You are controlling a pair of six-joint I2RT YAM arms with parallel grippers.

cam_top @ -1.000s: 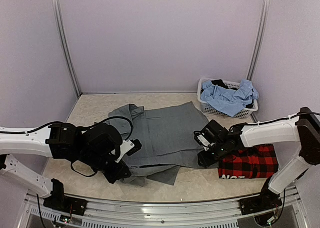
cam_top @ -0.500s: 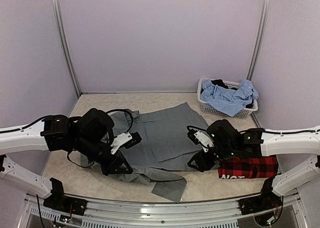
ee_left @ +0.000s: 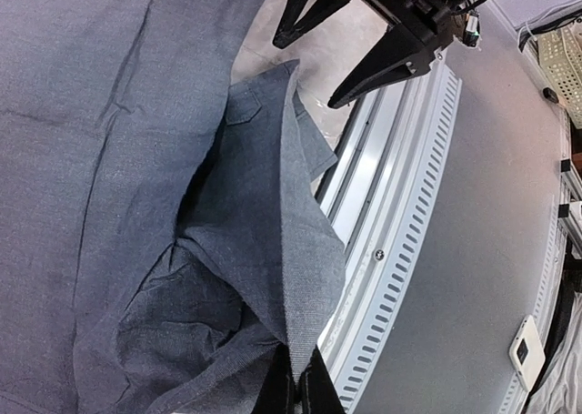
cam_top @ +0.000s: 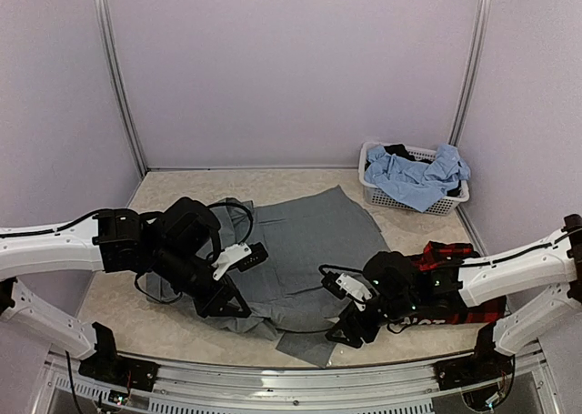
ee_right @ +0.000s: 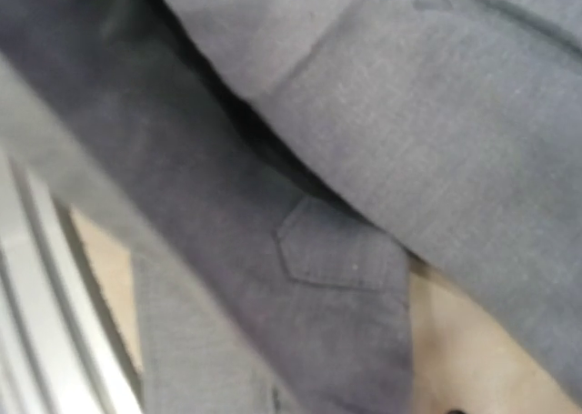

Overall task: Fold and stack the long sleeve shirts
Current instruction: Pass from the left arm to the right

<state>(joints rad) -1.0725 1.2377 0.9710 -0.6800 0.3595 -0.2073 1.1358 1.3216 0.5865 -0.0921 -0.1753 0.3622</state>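
The left claw (ee_left: pixel 297 384) is pinching a bunched fold of the plain grey collared button-up shirt (cam_top: pixel 309 241), probably to carry it inward. The shirt is lying mid-table (cam_top: pixel 173 196), its cuff trailing at the near edge. The right claw (cam_top: pixel 351 330) is hanging spread above that cuff, likely preparing to grasp it. The red-and-black plaid flannel shirt (cam_top: pixel 450 253) is lying partly under the right arm.

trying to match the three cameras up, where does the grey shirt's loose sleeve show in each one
top external: the plain grey button-up shirt's loose sleeve lies bottom centre, at the table's near edge.
left wrist: it runs down the middle of the picture.
right wrist: it fills most of the picture, its pointed cuff tab near centre.
shared landmark: the silver slotted rail, seemingly the pale blur at the right wrist view's lower left.
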